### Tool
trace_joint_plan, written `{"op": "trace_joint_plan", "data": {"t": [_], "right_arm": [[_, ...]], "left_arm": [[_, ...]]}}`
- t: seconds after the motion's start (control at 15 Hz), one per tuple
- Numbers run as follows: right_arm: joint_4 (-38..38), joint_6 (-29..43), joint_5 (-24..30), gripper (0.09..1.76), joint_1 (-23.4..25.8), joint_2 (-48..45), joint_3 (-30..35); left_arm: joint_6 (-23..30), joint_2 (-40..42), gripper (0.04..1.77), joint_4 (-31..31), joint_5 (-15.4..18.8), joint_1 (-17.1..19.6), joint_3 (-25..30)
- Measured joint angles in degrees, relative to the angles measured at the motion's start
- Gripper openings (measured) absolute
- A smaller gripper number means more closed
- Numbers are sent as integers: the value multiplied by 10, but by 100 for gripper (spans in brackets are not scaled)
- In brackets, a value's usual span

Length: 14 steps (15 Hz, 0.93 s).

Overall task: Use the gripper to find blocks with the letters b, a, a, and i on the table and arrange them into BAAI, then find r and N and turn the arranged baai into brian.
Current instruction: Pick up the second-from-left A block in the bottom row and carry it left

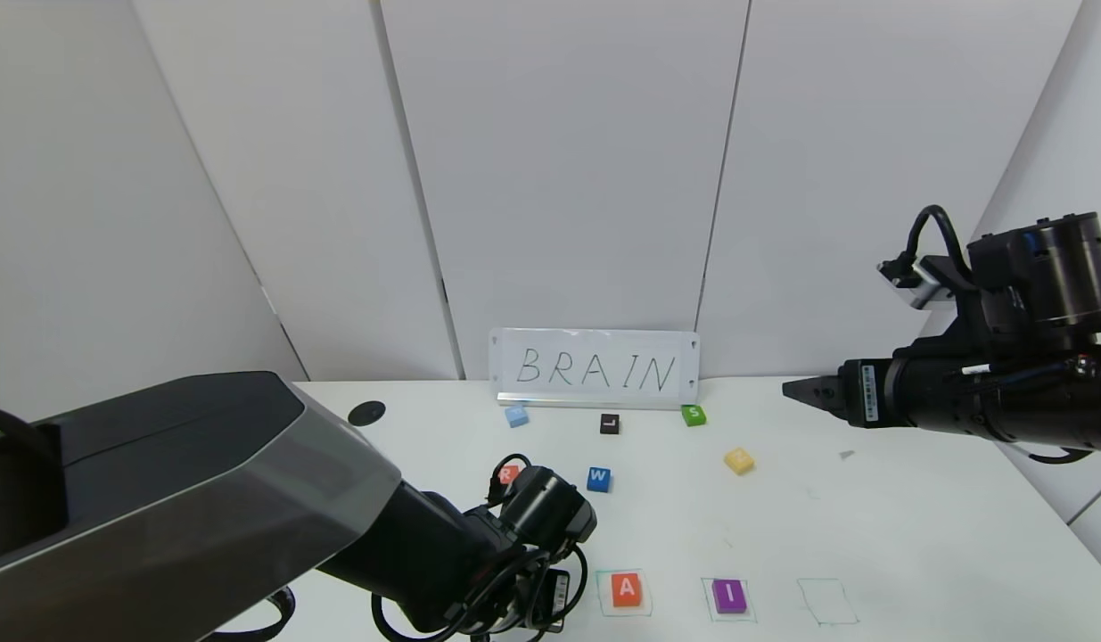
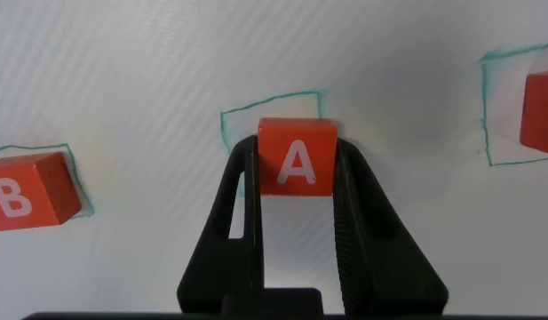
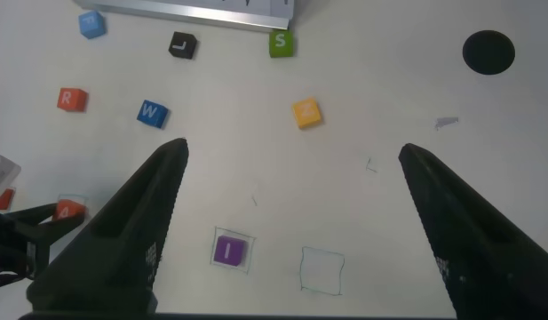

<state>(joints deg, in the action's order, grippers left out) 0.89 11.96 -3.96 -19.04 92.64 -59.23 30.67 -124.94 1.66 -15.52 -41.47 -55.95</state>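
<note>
orange shows first in the head view: an a block [image 1: 626, 589] sits in a green-drawn square on the table [image 1: 916, 535], with the purple i block [image 1: 729, 596] in the next square to its right and an empty drawn square beyond that. the left gripper is hidden under its own arm, low just left of that a block. behind the a block lie the orange r block [image 1: 508, 473], partly hidden by the wrist, the blue w block [image 1: 599, 479], the yellow n block [image 1: 739, 460], a black block [image 1: 610, 423], a pale blue block [image 1: 515, 415] and the green s block [image 1: 693, 415], in front of a sign reading brain [image 1: 595, 368]. the right gripper [image 1: 795, 390] hangs high, well right of the sign.

in the left wrist view, the left gripper [image 2: 297, 169] has its fingers [image 2: 241, 191] clamped on the two flanks of a second orange a block [image 2: 297, 156], which sits at the edge of a drawn square. the b block [image 2: 29, 189] rests in the neighbouring square; another orange block [image 2: 540, 111] shows at the frame edge.

in the right wrist view, the right gripper [image 3: 291, 156] stands wide apart over the table, holding nothing, above the i block and the empty square.

these blocks look light, rigid and smooth-sided, so a squeeze across opposite flat sides, centred, should hold; an off-centre pinch could twist one out of its square.
</note>
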Motion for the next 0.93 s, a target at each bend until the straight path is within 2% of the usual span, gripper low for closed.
{"op": "trace_joint_plan", "data": {"t": [0.6, 0.93], "right_arm": [[0, -1, 0, 171, 0, -1, 0], [0, -1, -1, 171, 0, -1, -1]], "left_arm": [[-7, 24, 51, -9, -4, 13, 0], [-37, 89, 51, -51, -2, 58, -12]]}}
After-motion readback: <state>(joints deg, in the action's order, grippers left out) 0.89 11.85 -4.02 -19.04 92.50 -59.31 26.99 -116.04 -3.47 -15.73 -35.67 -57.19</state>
